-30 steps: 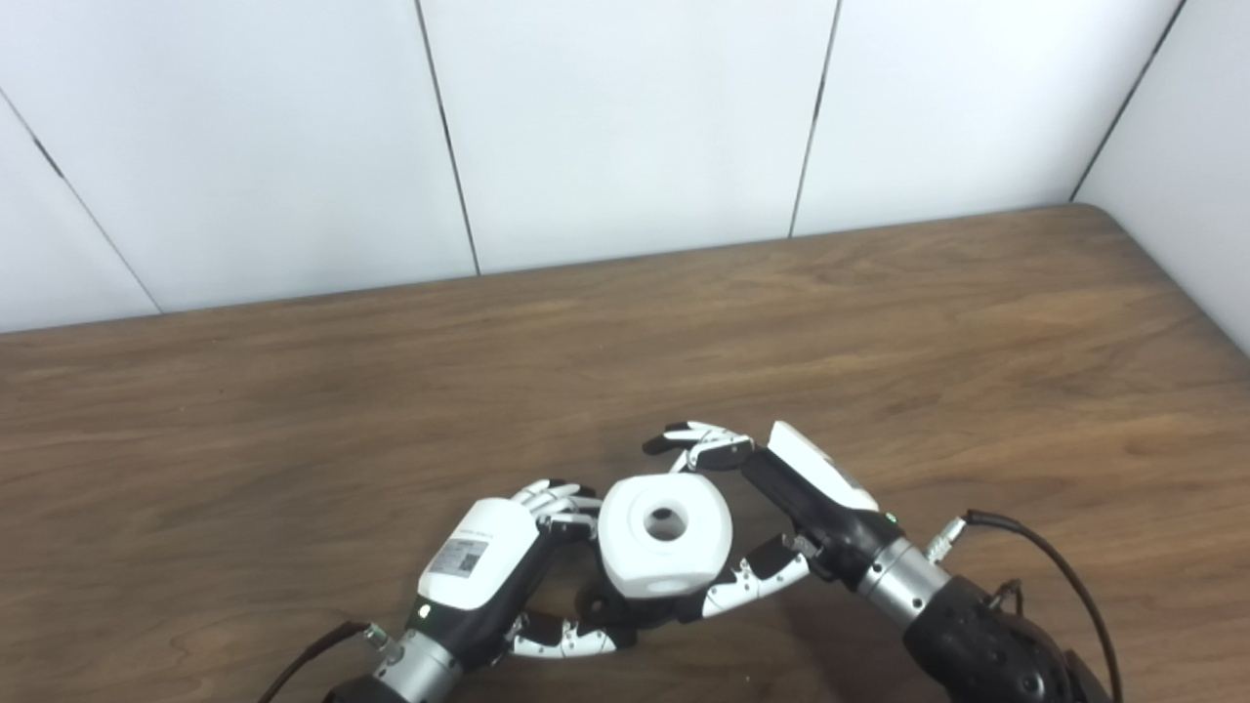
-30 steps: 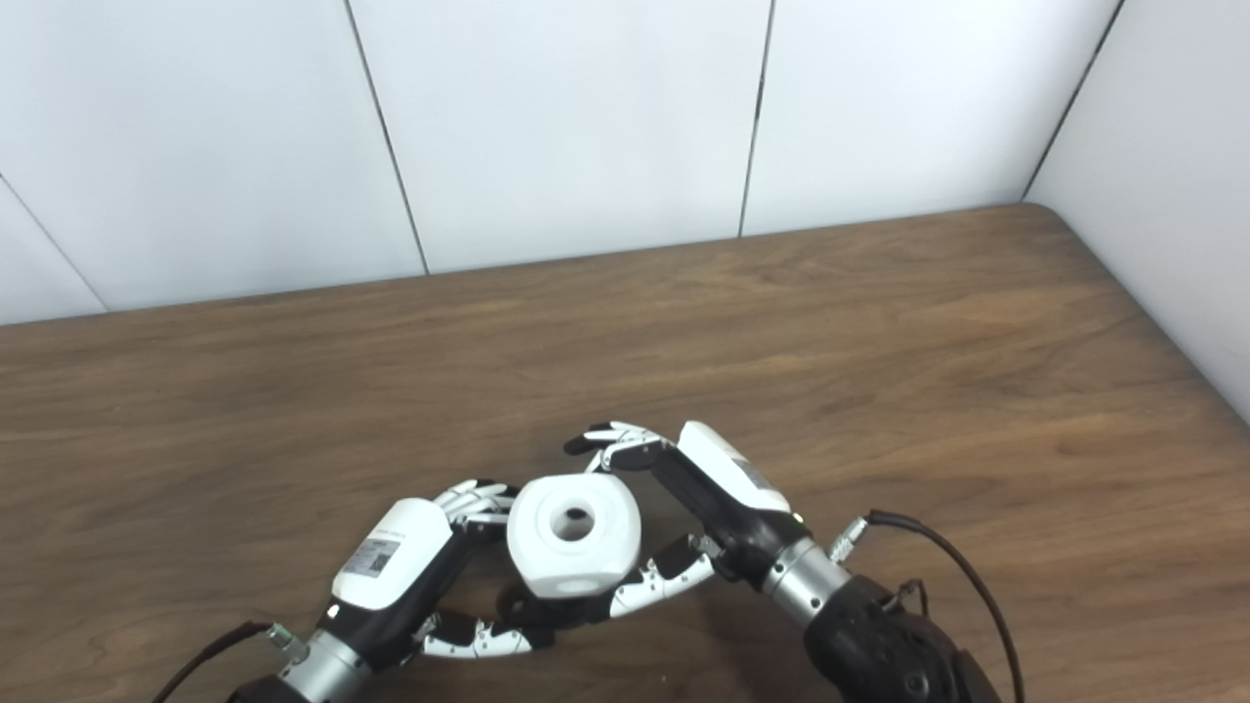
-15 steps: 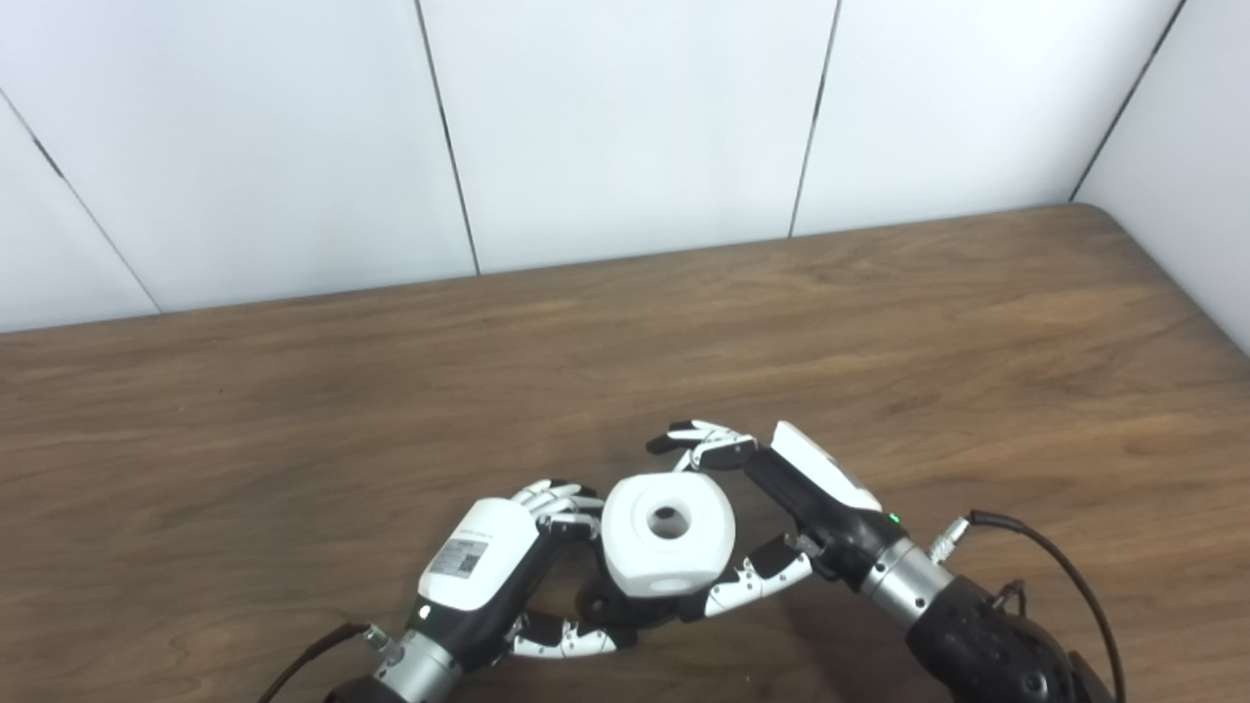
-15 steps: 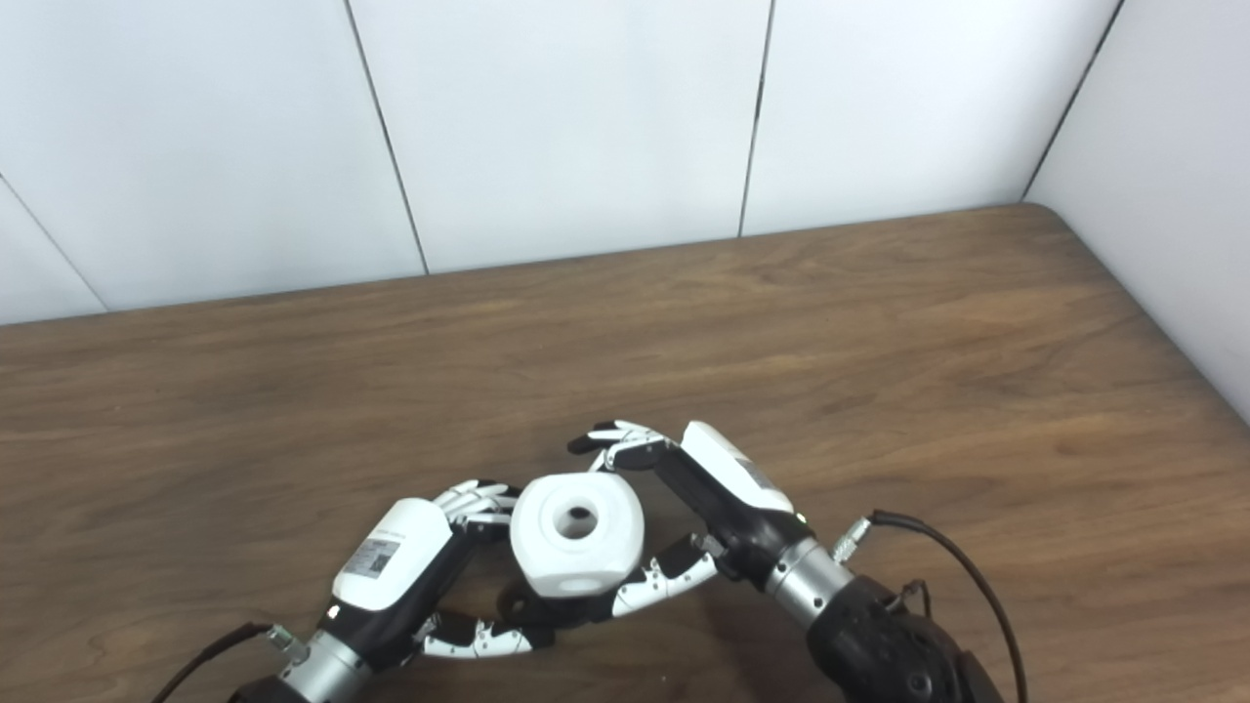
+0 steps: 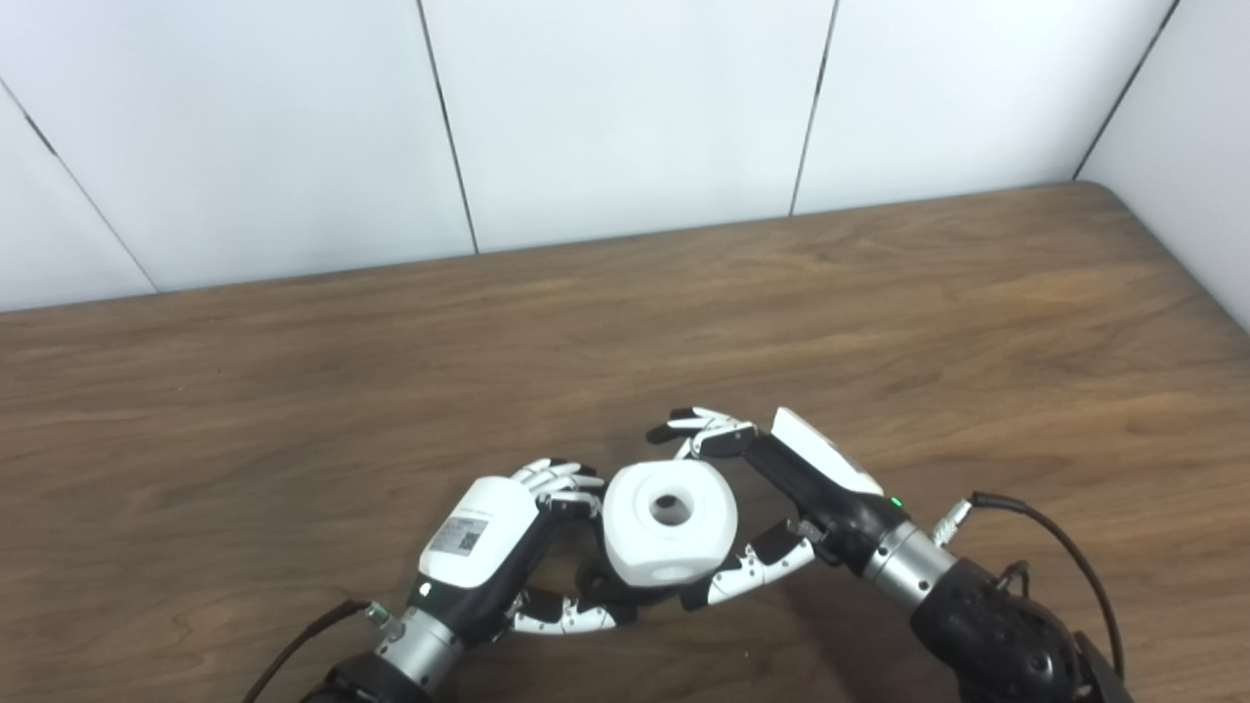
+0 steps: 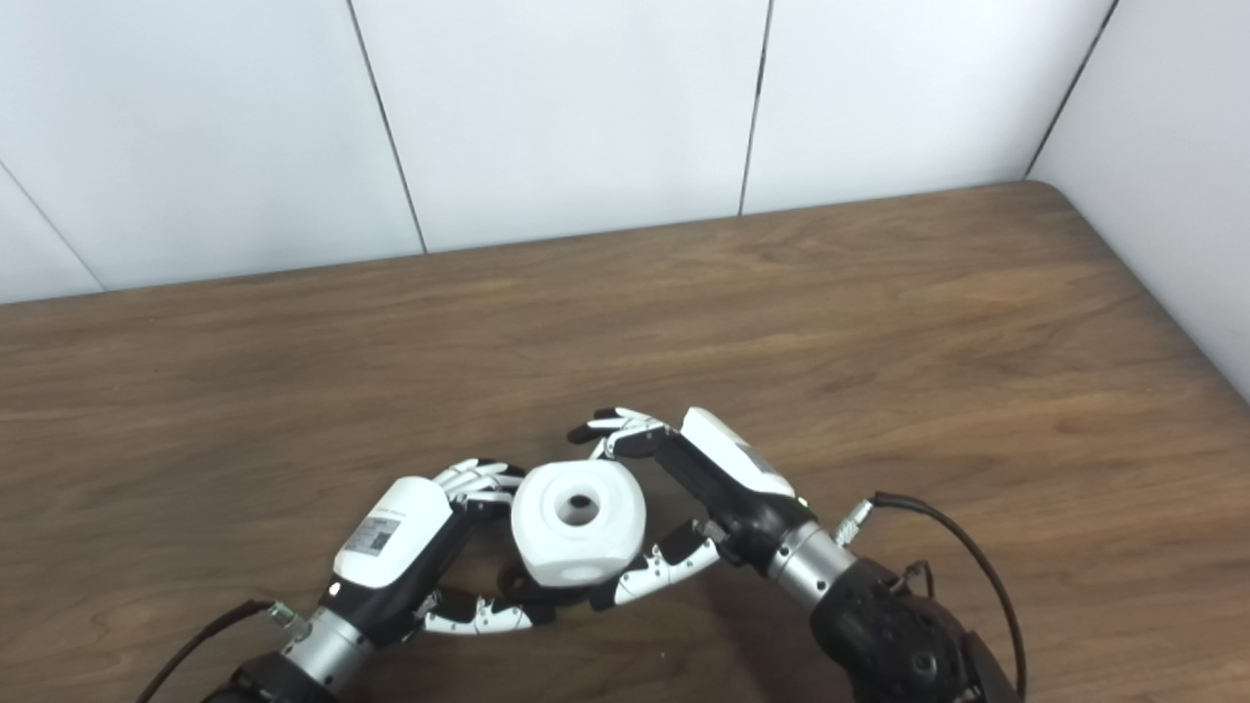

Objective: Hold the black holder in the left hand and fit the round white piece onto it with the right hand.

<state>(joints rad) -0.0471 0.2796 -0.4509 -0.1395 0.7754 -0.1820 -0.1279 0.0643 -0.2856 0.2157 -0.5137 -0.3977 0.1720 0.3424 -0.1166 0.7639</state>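
Note:
The round white piece (image 5: 670, 522), with a hole in its top, sits low between my two hands near the table's front edge. Under it only a sliver of the black holder (image 5: 604, 586) shows; the rest is hidden. My left hand (image 5: 493, 547) is shut on the holder, its fingers (image 5: 557, 480) curled at the piece's left side and its thumb below. My right hand (image 5: 781, 488) is shut on the white piece: its thumb presses the lower right side and its fingers (image 5: 698, 434) reach out past the far edge.
The wooden table (image 5: 293, 391) stretches far and wide around the hands. White wall panels (image 5: 625, 107) close off the back, and another wall (image 5: 1196, 146) rises at the right. A black cable (image 5: 1050, 537) loops off my right wrist.
The whole picture has shifted slightly, so the camera moved. Both hands keep nearly the same hold, and the white piece stays between them.

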